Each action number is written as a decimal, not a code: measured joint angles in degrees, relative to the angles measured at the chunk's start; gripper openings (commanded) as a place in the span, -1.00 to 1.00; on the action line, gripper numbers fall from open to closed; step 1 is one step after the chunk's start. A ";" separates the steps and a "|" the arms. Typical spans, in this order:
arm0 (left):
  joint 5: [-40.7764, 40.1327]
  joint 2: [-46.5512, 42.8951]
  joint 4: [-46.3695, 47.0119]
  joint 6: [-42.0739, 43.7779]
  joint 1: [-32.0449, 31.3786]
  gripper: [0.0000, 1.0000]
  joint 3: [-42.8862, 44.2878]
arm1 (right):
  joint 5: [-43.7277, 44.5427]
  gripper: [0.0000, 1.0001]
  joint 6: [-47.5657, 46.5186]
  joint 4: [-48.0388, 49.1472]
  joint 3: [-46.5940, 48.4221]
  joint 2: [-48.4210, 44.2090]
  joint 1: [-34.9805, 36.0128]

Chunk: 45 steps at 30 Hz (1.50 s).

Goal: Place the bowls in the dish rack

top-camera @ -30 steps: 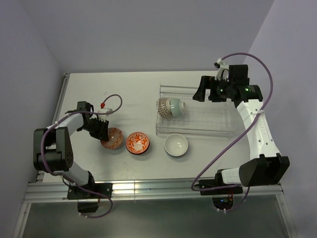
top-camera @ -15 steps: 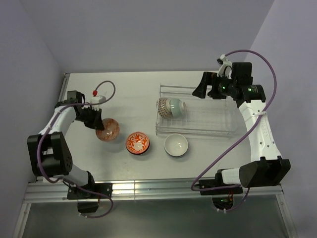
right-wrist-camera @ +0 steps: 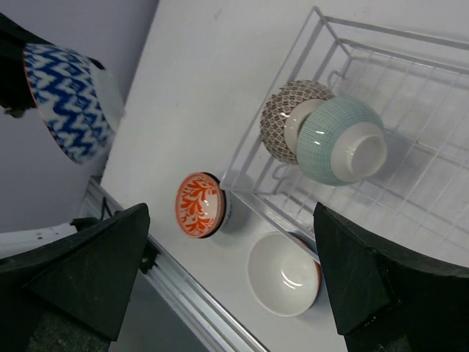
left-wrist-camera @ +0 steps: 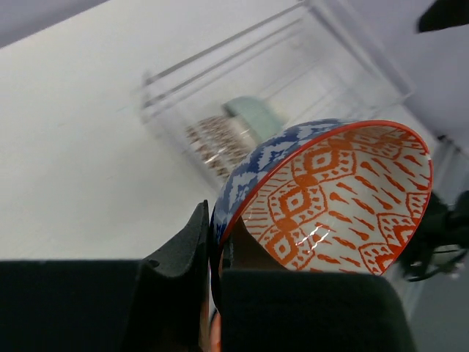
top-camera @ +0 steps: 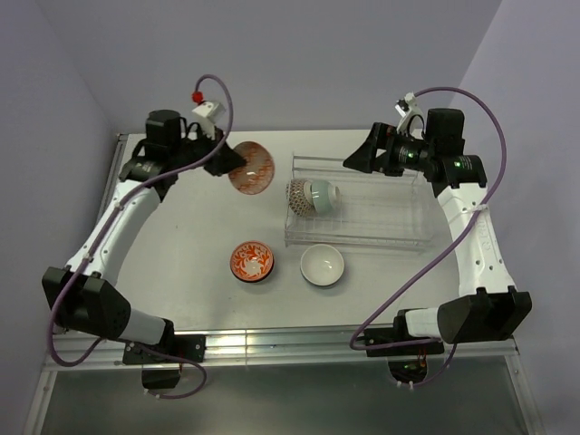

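Note:
My left gripper (top-camera: 225, 161) is shut on the rim of a bowl (top-camera: 251, 169) that is blue-white outside and orange-patterned inside. It holds the bowl tilted in the air, left of the dish rack (top-camera: 358, 241). The wrist view shows one finger on each side of the rim (left-wrist-camera: 217, 246). A brown-patterned bowl (top-camera: 298, 194) and a pale green bowl (top-camera: 323, 194) lie nested on their sides at the rack's left end. An orange-red bowl (top-camera: 251, 261) and a white bowl (top-camera: 323, 265) sit on the table before the rack. My right gripper (top-camera: 355, 161) is open and empty above the rack's far side.
The right two thirds of the rack (right-wrist-camera: 421, 110) hold only wire dividers. The table's metal front rail (top-camera: 272, 343) runs along the near edge. Purple cables loop above both arms. Grey walls close the back and sides.
My left gripper has lifted the patterned bowl off the left of the table and carried it up, back and right towards the rack. My right gripper has shifted slightly left.

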 measured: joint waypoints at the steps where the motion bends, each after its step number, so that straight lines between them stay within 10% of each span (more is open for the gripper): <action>1: -0.11 0.79 2.03 -2.47 -2.60 -1.00 0.55 | -1.03 1.00 0.90 0.57 0.00 -0.11 0.00; 14: -2.56 17.84 19.96 -24.61 -22.08 -1.00 4.22 | -4.04 1.00 5.60 6.99 -7.98 -6.95 2.40; 29: 2.62 20.11 28.57 -32.11 -25.31 -1.00 4.42 | -4.68 0.98 7.74 9.88 -14.05 -7.63 4.42; 38: 3.26 20.11 31.52 -33.75 -25.31 -1.00 2.38 | -10.27 0.37 11.30 11.89 -14.97 -6.34 4.57; 45: 2.29 20.00 32.72 -34.14 -25.24 -0.84 1.46 | -10.60 -1.00 12.66 12.37 -15.23 -5.70 4.57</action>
